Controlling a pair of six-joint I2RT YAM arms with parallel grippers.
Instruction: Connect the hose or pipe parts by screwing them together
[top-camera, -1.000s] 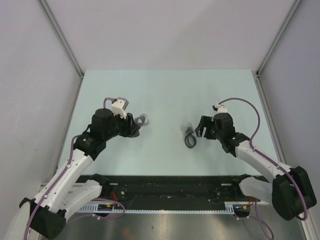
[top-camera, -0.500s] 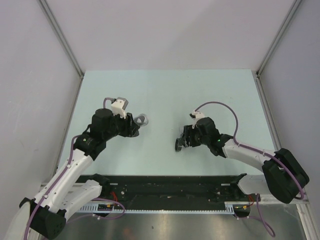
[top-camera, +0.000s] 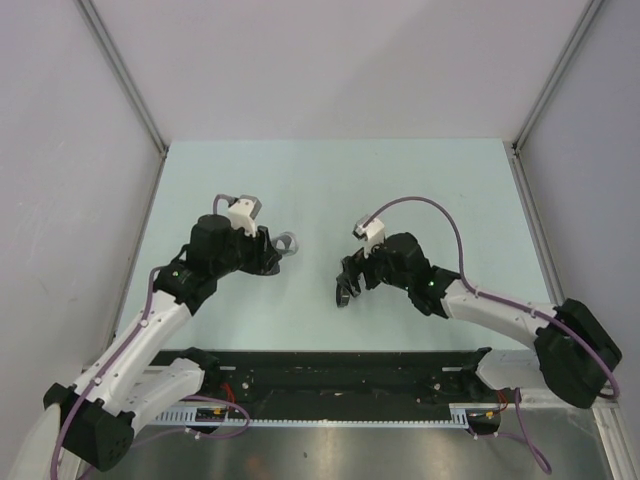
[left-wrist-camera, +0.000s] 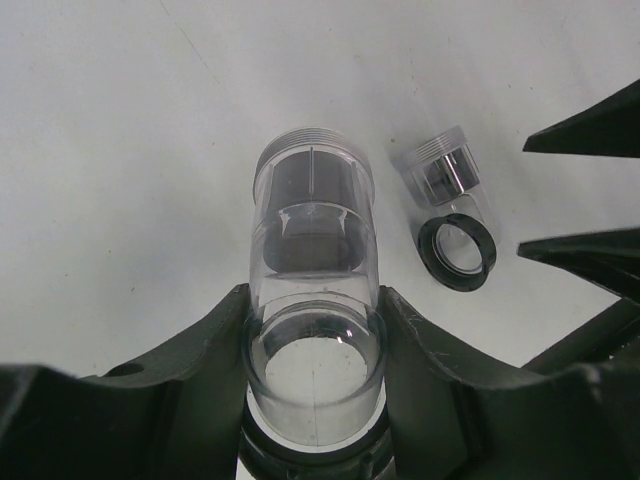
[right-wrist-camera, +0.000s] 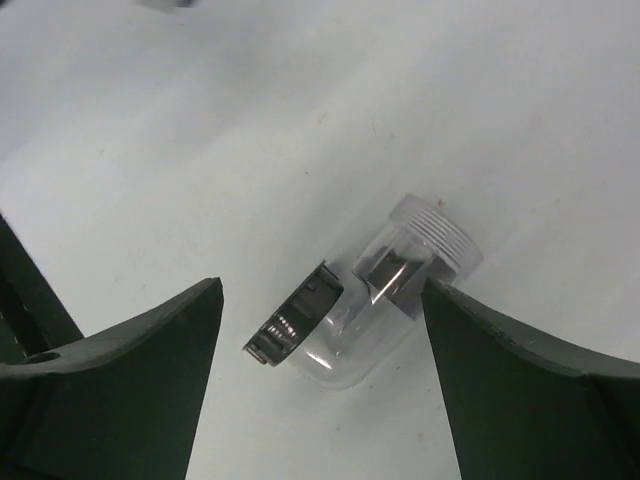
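Presently two clear threaded fittings: held fitting (left-wrist-camera: 312, 230) clamped by left gripper (left-wrist-camera: 312, 300); dark-ringed fitting (right-wrist-camera: 392, 285) lying between wide, empty jaws of right gripper (right-wrist-camera: 320, 290).

Pale mint-green desk (top-camera: 330, 180), smooth, matte, faintly speckled up close. Lying on its side directly on it: one small clear pipe fitting (right-wrist-camera: 400, 270), short and stubby, threaded at one end, capped by a dark ring (right-wrist-camera: 295, 322) at the other. Soft shadow underneath.

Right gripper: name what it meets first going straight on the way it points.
The right gripper likely meets the clear fitting with the dark ring, lying on the table; depth unclear.
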